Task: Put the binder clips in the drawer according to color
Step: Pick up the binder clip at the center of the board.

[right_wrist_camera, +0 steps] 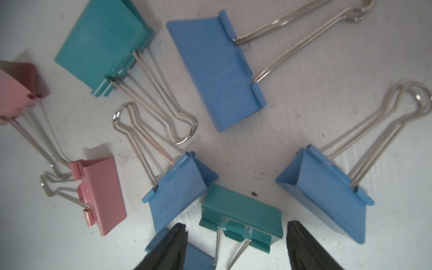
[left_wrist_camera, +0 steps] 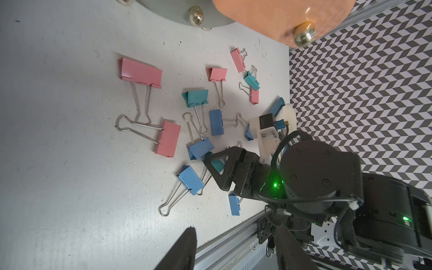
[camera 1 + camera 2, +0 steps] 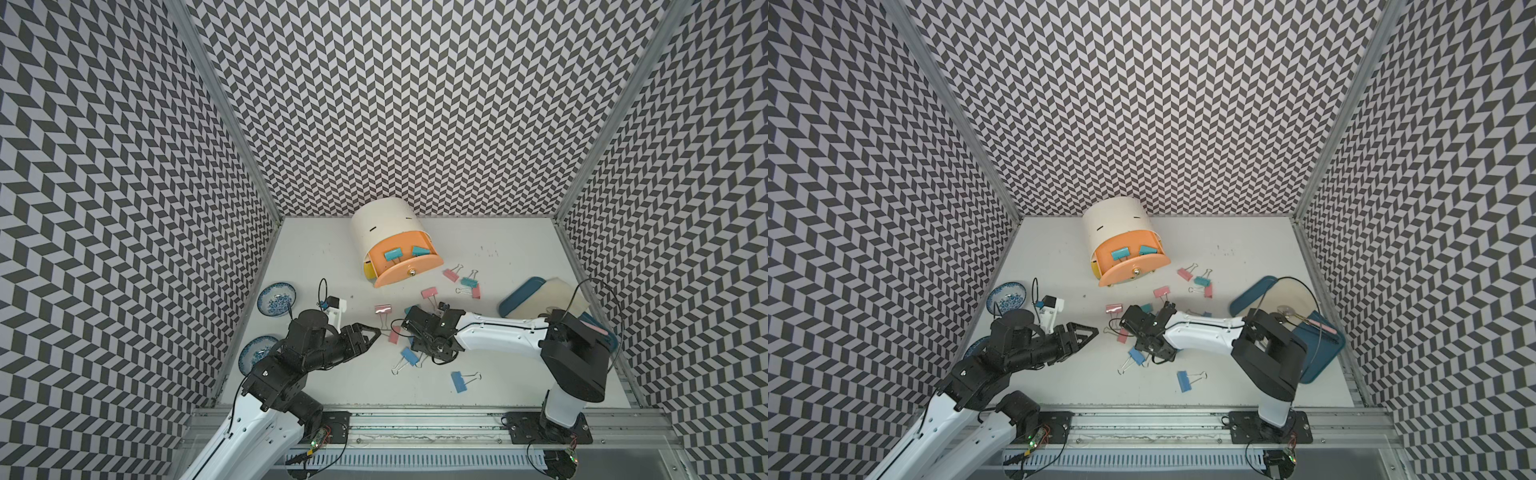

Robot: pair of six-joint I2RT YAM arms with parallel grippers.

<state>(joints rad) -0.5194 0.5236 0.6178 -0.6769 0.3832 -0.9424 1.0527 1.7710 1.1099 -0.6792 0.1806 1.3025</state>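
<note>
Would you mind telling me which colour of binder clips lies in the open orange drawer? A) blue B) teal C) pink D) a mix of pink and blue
B: in a top view, the two teal binder clips are the only clips lying inside the orange drawer; every pink and blue clip is out on the table.

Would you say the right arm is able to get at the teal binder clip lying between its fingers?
Probably yes: the right gripper is open, the teal binder clip lies uncovered between its fingers, though a blue binder clip crowds one finger.
</note>
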